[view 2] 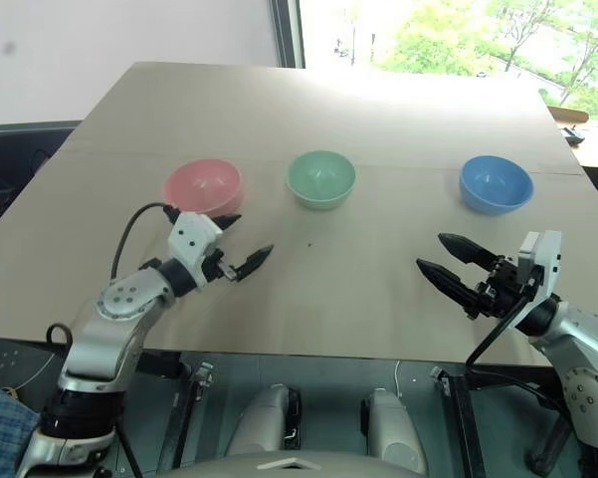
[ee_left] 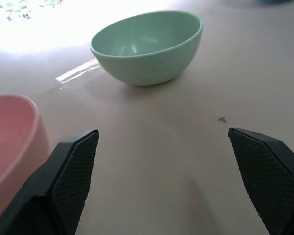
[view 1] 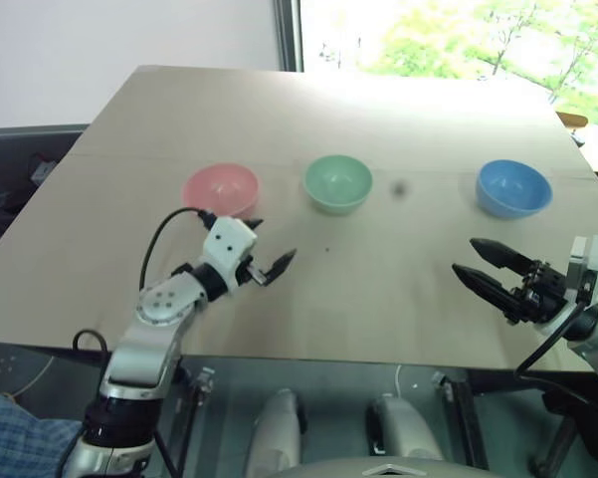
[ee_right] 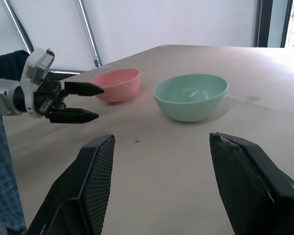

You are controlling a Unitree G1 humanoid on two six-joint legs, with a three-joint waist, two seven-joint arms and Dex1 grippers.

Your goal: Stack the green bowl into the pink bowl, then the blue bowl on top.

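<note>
Three small round smooth plastic bowls stand upright and empty in a row across the pale wooden table (view 1: 398, 129). The pale salmon-pink bowl (view 1: 220, 189) is leftmost, the pale mint-green bowl (view 1: 337, 182) near it in the middle. The bright sky-blue bowl (view 1: 513, 187) sits well apart on the right.

The green bowl (view 1: 337, 182) is plain pale mint; left of it, the pink bowl (view 1: 220, 189) is salmon; right of it, the blue bowl (view 1: 514, 187) is sky-blue; the table (view 1: 308, 119) beneath is light tan.

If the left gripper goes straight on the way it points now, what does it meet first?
Probably the green bowl, ahead between the open fingers of the left gripper; the pink bowl lies just beside that line.
</note>
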